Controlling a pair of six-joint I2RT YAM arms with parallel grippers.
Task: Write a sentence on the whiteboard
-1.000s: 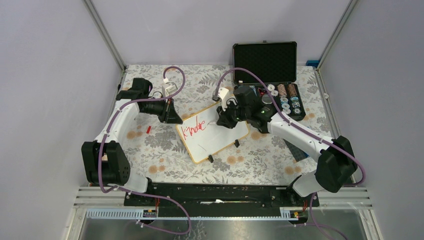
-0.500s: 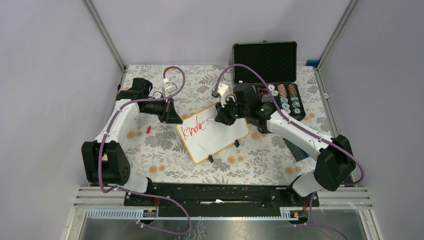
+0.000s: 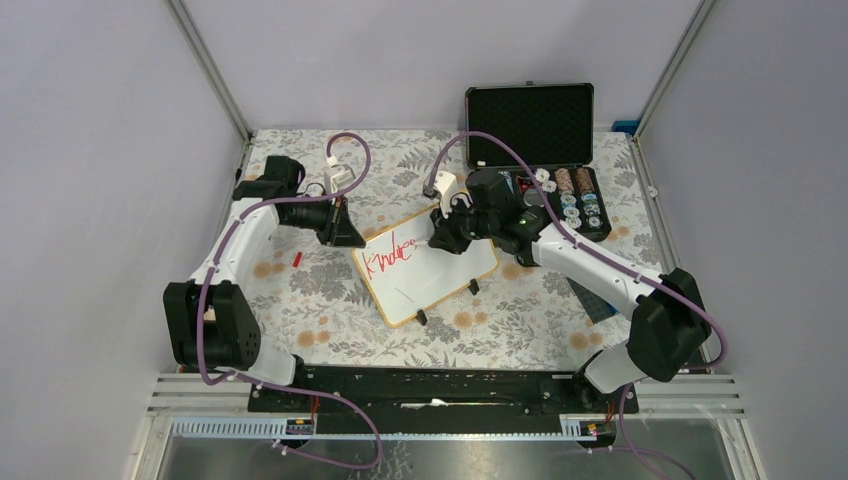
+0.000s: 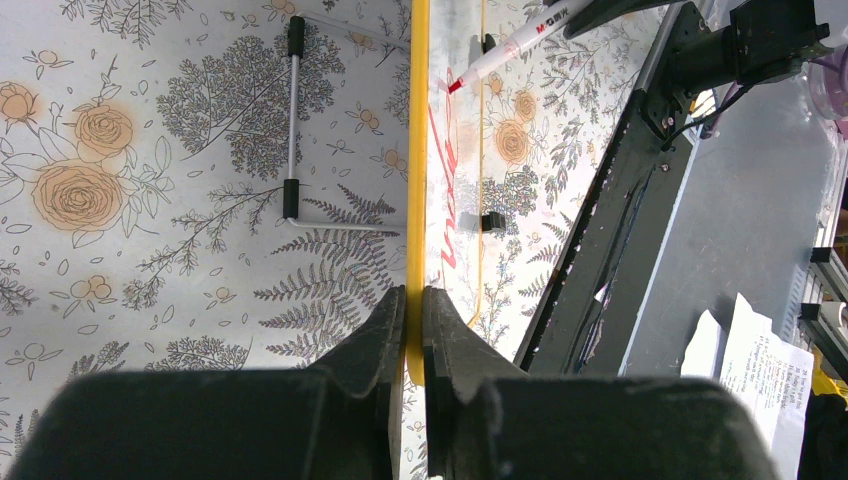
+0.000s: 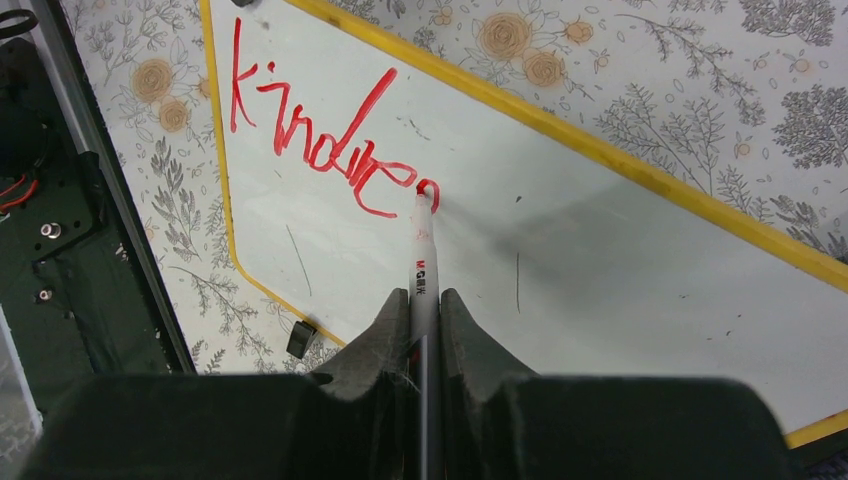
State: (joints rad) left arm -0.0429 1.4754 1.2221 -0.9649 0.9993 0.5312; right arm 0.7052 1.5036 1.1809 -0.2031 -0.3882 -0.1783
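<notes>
Whiteboard: one whiteboard (image 3: 440, 283) lies in the middle of the flowery table (image 3: 320, 290), turned at a slant, between the two arms.
Board and left gripper: the left gripper (image 3: 346, 234) is at the board's left end. In the left wrist view its two fingers (image 4: 388, 325) pinch the yellow rim of the board (image 4: 417, 150) tight, one on each side.
Board and right gripper: the right gripper (image 3: 446, 238) hangs over the far side of the board, just past the end of the red word.
Right gripper: it is closed around one marker (image 5: 422, 268). The pen sticks out from between the fingers and points down at the board (image 5: 620, 270).
Marker tip: the red tip touches the white face, right at the end of the writing.
Sentence: one line of red letters (image 5: 310, 130) runs along the left part of the board. It reads about "kindne", then a small loop where the tip is.
Rest of the board: the part to the right of the pen has only a few faint thin marks.
Feet: two small black feet show on the near edge of the board in the top view.
Case: one open black case (image 3: 530, 125) sits at the far right of the table, close behind the board's right end, with rows of round chips inside. How many chips, I cannot tell.
Arms: two.
</notes>
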